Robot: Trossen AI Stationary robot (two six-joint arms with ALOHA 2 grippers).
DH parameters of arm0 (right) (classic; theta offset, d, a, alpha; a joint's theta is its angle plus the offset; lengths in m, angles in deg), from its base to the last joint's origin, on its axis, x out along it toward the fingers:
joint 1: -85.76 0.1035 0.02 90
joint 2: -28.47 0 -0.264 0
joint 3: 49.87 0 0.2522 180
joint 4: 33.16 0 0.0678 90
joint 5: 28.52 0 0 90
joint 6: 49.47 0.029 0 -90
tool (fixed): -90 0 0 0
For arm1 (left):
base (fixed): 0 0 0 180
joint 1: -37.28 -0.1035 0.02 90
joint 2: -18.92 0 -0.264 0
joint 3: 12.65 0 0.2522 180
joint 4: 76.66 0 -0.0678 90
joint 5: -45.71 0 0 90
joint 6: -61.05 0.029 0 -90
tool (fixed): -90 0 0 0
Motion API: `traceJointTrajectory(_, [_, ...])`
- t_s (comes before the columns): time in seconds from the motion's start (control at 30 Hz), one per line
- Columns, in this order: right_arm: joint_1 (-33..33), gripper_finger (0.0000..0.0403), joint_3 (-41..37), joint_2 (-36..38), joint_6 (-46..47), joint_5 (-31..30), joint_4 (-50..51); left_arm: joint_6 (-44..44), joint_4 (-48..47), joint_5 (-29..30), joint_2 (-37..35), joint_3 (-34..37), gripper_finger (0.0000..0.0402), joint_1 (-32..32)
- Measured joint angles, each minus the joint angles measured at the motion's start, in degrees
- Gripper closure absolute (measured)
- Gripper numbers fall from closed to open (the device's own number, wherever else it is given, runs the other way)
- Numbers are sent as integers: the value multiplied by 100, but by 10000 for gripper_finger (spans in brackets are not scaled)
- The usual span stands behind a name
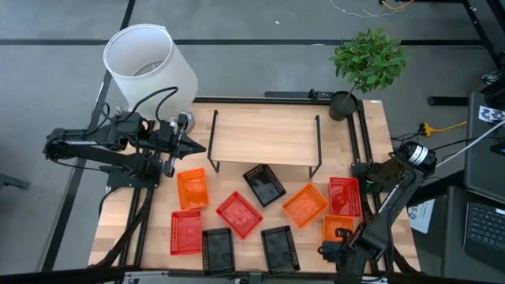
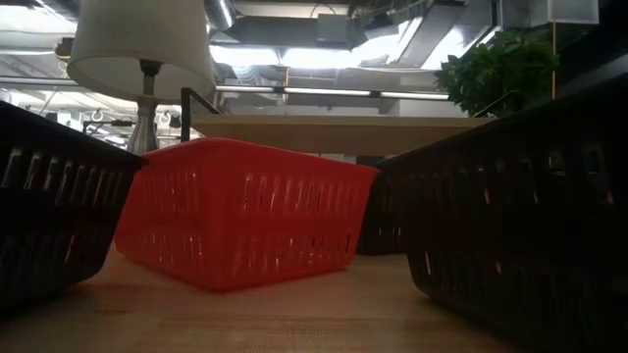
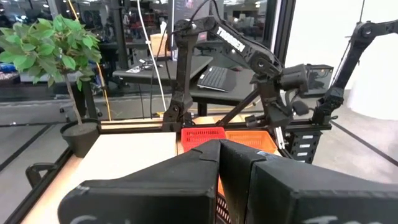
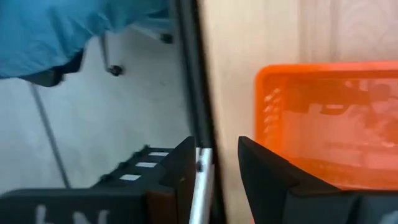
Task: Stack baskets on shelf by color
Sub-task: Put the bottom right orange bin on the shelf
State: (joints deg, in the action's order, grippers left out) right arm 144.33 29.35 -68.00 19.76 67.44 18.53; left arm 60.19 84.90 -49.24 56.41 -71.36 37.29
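On the wooden tabletop (image 1: pixel 237 252), the low light-wood shelf (image 1: pixel 264 136) stands bare; nine perforated plastic baskets lie scattered before it. Nearest the left gripper (image 1: pixel 199 147), fingers closed and empty, is an orange mesh basket (image 1: pixel 192 188). The right gripper (image 1: pixel 333 250), slightly parted, hovers beside another orange basket (image 4: pixel 329 127).

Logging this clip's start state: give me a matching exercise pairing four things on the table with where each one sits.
Things:
1. shelf
2. potted plant
3. left end effector
4. right end effector

Places:
A. at the table's near right edge, beside an orange basket
B. at the table's far right corner
C. at the far middle of the table, top bare
D. just off the shelf's left end, fingers together

Pairs: 1-C, 2-B, 3-D, 4-A
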Motion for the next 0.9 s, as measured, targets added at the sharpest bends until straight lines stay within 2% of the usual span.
traceJointTrajectory(0.5, [-20,284,1,-137,-200,-29,420,0,-2,-1,0,0,401,1])
traceJointTrajectory(0.9, [-118,284,15,-124,-201,218,906,0,-1,-2,0,0,401,1])
